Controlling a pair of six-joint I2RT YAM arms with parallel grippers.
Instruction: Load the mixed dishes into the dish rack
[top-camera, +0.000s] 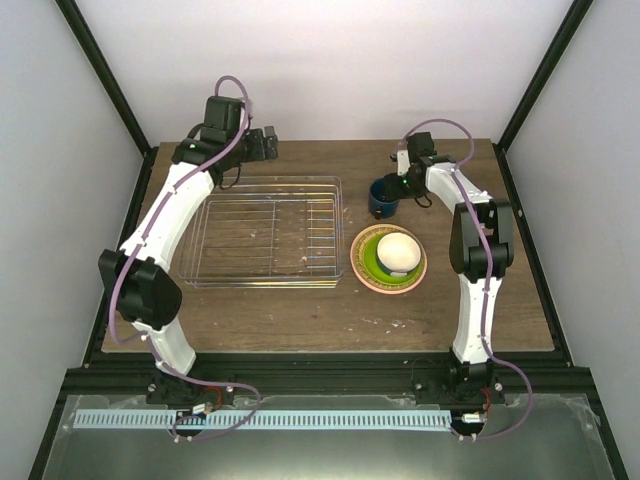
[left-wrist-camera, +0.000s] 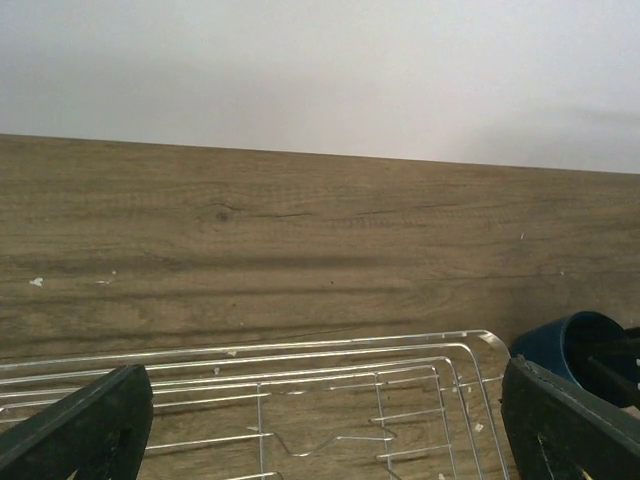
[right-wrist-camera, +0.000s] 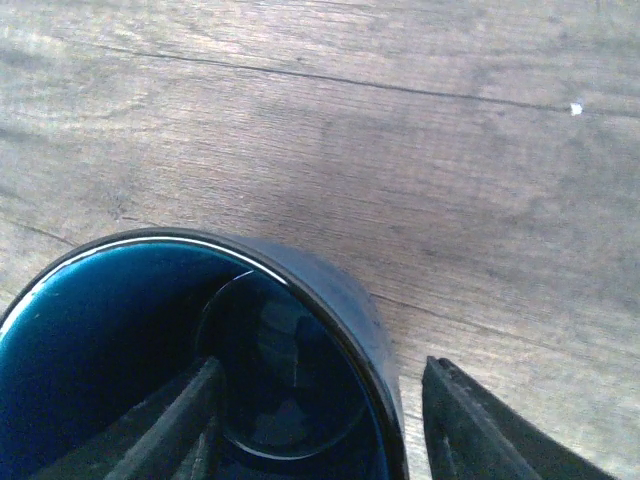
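The dark blue mug (top-camera: 384, 197) stands upright on the table, right of the dish rack (top-camera: 265, 232). My right gripper (top-camera: 402, 183) is open and straddles the mug's wall (right-wrist-camera: 330, 300): one finger (right-wrist-camera: 190, 410) is inside the cup, and the other finger (right-wrist-camera: 470, 420) is outside, a little apart from the wall. Near the mug, a salmon-pink plate (top-camera: 361, 272) carries a lime-green plate (top-camera: 373, 262) and a white-topped bowl (top-camera: 399, 250). The silver wire rack holds nothing. My left gripper (top-camera: 265, 145) hangs open over the rack's far edge (left-wrist-camera: 300, 348).
The mug (left-wrist-camera: 575, 345) also shows at the right edge of the left wrist view, beyond the rack's far right corner. A bare strip of wooden table (left-wrist-camera: 300, 230) runs between the rack and the white back wall. Black frame posts stand at the table's sides.
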